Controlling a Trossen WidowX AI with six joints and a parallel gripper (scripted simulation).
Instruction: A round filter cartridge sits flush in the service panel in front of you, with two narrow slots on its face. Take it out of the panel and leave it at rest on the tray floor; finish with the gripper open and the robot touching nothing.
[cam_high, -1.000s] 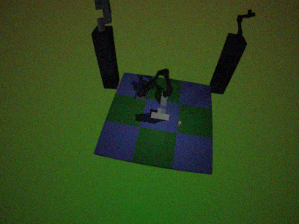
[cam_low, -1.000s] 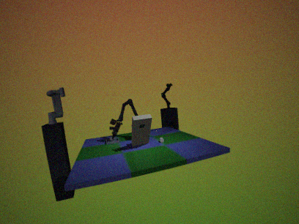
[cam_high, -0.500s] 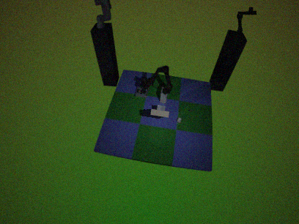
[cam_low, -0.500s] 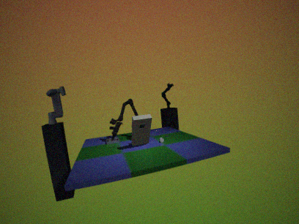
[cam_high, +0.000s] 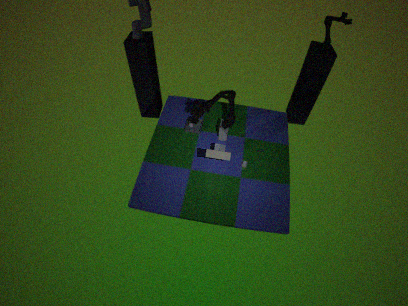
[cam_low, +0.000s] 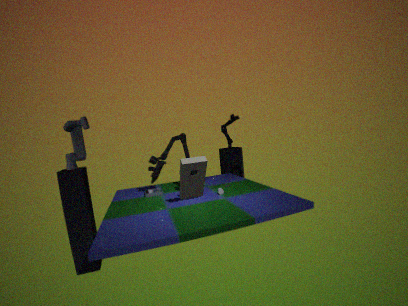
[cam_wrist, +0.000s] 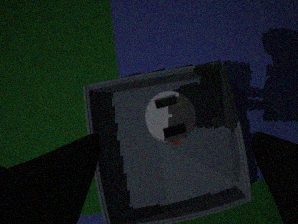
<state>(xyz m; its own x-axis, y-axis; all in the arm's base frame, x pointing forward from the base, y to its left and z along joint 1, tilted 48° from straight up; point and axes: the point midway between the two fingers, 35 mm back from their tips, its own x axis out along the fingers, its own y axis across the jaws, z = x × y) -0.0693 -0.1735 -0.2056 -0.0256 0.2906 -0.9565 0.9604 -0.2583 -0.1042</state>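
Note:
The round filter cartridge (cam_wrist: 157, 120) (cam_high: 191, 125) stands on the tray floor, its face with two dark slots turned up towards the wrist camera. The grey tray (cam_wrist: 102, 185) is open-topped, and the cartridge is nearer its far wall in the wrist view. My gripper (cam_wrist: 180, 141) (cam_low: 153, 180) is open and empty, its dark fingers wide apart. It hangs above the tray and the cartridge, with a gap in the exterior view. The service panel (cam_low: 187, 184) (cam_high: 218, 155) stands upright beside the tray, with a dark opening in it.
A small pale object (cam_high: 244, 164) (cam_low: 220, 191) lies on the checkered table (cam_high: 212, 200) (cam_low: 212, 220), on the panel's other side from the tray. Two dark pedestals (cam_high: 143, 80) (cam_high: 311, 82) bearing other arms stand at the table's edges. The light is dim.

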